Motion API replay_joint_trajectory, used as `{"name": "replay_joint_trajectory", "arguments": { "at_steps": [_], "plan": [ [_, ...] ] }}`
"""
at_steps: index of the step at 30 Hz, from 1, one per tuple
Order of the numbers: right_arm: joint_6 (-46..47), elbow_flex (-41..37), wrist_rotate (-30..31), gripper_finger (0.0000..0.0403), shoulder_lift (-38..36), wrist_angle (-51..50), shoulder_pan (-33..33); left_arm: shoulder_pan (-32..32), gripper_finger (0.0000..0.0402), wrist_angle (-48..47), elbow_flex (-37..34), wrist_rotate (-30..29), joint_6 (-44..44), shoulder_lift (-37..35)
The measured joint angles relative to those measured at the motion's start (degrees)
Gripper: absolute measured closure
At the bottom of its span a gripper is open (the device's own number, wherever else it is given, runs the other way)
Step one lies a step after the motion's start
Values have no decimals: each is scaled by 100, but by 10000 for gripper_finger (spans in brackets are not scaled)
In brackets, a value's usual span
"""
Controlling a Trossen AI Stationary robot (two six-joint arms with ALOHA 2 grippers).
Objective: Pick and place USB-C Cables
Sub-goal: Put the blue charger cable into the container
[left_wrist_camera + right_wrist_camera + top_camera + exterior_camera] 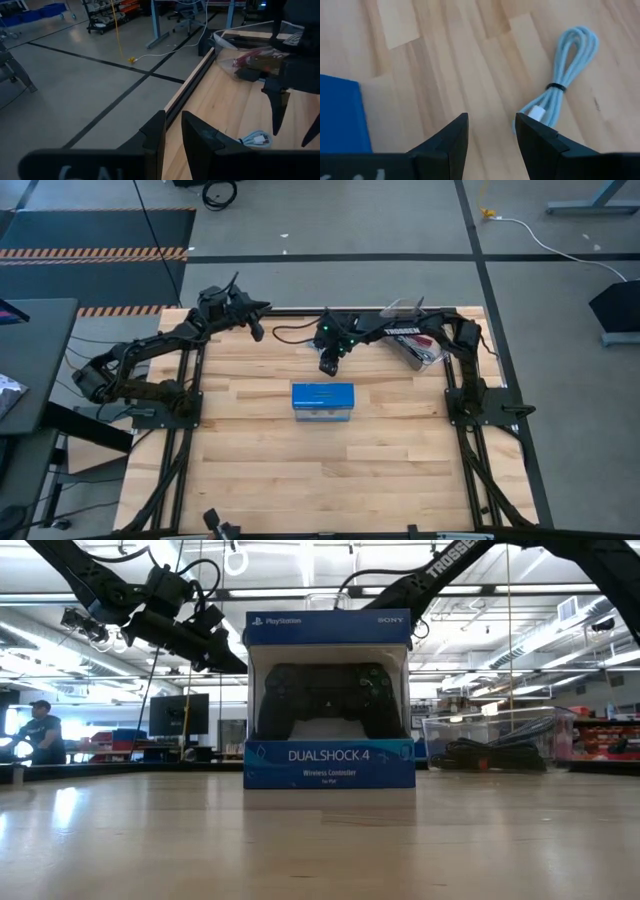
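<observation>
A pale blue-white USB-C cable [567, 70], coiled and tied with a dark band, lies flat on the wooden table; the left wrist view shows it too [257, 139]. My right gripper [491, 132] hovers open just beside it, above the table behind the blue box [330, 365]. More cables, red and dark [250, 60], lie in the clear plastic bin [415, 345] at the far right. My left gripper [173, 135] waits over the far left edge [256, 330], its fingers a narrow gap apart and holding nothing.
A blue DualShock 4 controller box [322, 401] stands upright mid-table, just on the near side of my right gripper [330, 700]. The bin [500, 745] sits by the far right corner. Bare wood stretches toward the near edge. A person shows far off in the room [40, 730].
</observation>
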Motion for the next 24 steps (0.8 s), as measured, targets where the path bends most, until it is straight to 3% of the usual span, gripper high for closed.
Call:
{"name": "replay_joint_trajectory", "arguments": {
  "at_steps": [4, 10, 24],
  "plan": [
    [109, 0, 339, 236, -2, -7, 69, 0, 333, 97, 0, -2, -102, 0],
    [296, -2, 253, 249, -2, -264, 90, 0, 333, 599, 2, 0, -441, -2],
    [1131, -50, 427, 255, -7, -108, 137, 4, 333, 944, 4, 105, -199, -2]
  ]
}}
